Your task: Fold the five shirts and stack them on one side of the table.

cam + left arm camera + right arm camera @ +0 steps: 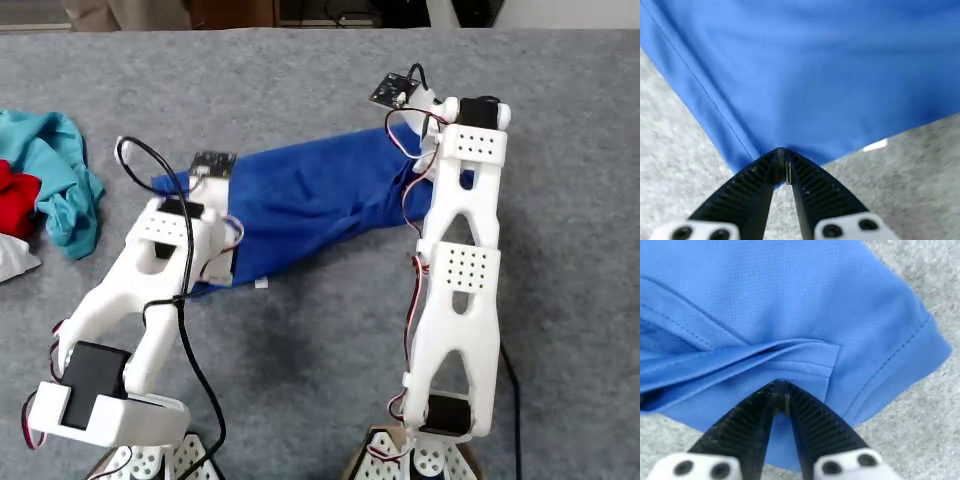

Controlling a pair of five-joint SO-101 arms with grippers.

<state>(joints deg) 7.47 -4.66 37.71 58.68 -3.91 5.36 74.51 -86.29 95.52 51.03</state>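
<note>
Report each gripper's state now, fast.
Left gripper: closed, holding the blue shirt by its edge.
Right gripper: closed, holding the same blue shirt.

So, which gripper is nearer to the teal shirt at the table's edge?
Left. The left gripper is shut on the end of the blue shirt that lies toward the teal shirt. The right gripper is shut on the opposite end, farther away.
</note>
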